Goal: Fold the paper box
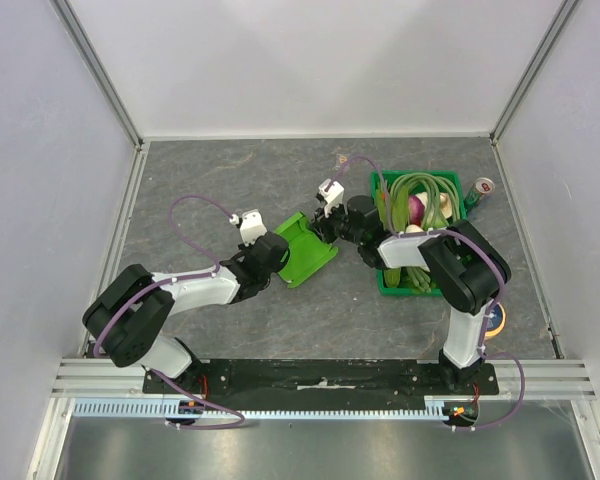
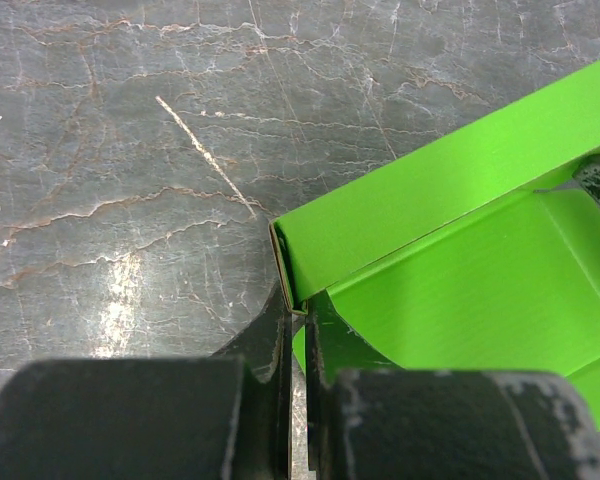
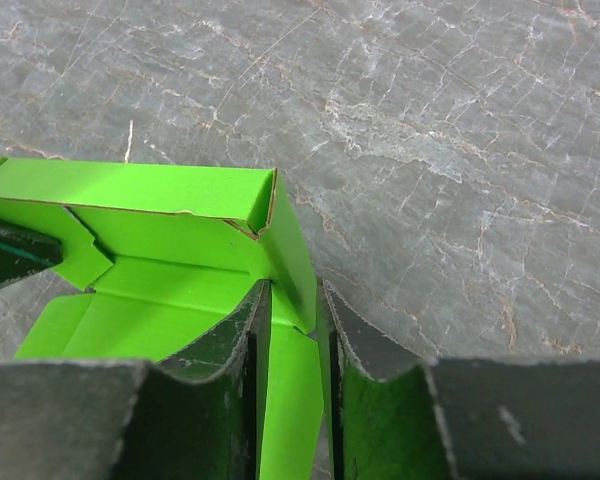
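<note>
The lime-green paper box point(image 1: 307, 250) lies partly folded on the grey stone-patterned table, with some walls raised. My left gripper point(image 1: 277, 252) comes at it from the left. In the left wrist view that gripper point(image 2: 298, 308) is shut on the near corner of a raised wall of the paper box point(image 2: 460, 260). My right gripper point(image 1: 327, 226) reaches in from the right. In the right wrist view its jaws point(image 3: 294, 305) stand on either side of an upright side wall of the paper box point(image 3: 170, 230), and the card fills the gap between them.
A dark-green crate point(image 1: 384, 283) of vegetables stands just right of the box, under the right arm. A can point(image 1: 482, 188) sits at the crate's far right corner. A round object point(image 1: 496, 320) lies near the right arm's base. White walls enclose the table.
</note>
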Controlling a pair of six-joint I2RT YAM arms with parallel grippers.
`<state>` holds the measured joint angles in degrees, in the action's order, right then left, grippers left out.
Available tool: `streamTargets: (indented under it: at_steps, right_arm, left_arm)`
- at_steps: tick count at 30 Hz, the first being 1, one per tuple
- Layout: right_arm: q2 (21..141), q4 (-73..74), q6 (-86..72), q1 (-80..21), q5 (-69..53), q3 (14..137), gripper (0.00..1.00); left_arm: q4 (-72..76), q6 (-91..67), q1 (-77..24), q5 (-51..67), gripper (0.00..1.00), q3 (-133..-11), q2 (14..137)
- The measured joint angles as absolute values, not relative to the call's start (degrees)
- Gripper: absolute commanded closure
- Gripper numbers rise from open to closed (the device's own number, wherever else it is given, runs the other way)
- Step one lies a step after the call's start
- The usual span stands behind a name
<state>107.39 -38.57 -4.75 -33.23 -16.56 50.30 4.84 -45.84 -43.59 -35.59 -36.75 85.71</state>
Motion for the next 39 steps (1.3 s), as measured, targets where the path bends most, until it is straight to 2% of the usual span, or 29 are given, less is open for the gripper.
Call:
streamTargets:
  at_steps: [2,8,13,14,20,25,28,29,35,39]
  right_arm:
    - [108.09,-38.54,-4.69,-33.19,-16.4,51.27,0.67]
    - [109.6,-38.57,-4.6,-33.15,-15.75,52.8,0.55]
    - [109.62,-38.52,-4.43,-33.17,-14.33,52.97,0.51]
    - [109.62,-38.5,-4.38,-33.17,-14.17,52.97,0.47]
    - [110.15,-38.28,-3.75,-33.19,-13.34,53.54,0.44]
    - [111.55,-38.28,-3.07,-33.28,-14.63,55.07,0.53]
    - [112.64,-38.37,-2.72,-33.58,-16.25,56.03,0.65]
    - [112.99,-38.37,-2.59,-33.67,-16.78,56.34,0.72]
    - [114.1,-38.44,-1.32,-34.3,-17.47,57.52,1.0]
    - [114.34,-38.17,-0.69,-35.7,-13.21,57.52,1.0]
  left_arm:
    - [4.84,-45.84,-43.59,-35.59,0.98,-36.75,85.71]
    - [4.84,-45.82,-43.59,-35.51,0.98,-36.82,85.71]
    - [4.64,-45.8,-43.57,-35.48,0.98,-36.93,85.73]
    - [4.64,-45.8,-43.57,-35.46,0.98,-36.93,85.73]
    - [4.62,-45.8,-43.59,-35.46,0.98,-37.01,85.84]
    - [4.67,-45.8,-43.59,-35.46,0.98,-37.04,85.86]
    - [4.62,-45.78,-43.59,-35.46,0.98,-37.06,85.89]
    - [4.58,-45.78,-43.59,-35.46,0.98,-37.1,85.89]
    - [4.56,-45.76,-43.59,-35.42,0.98,-37.15,85.89]
    - [4.4,-45.32,-43.59,-35.4,0.98,-37.26,85.89]
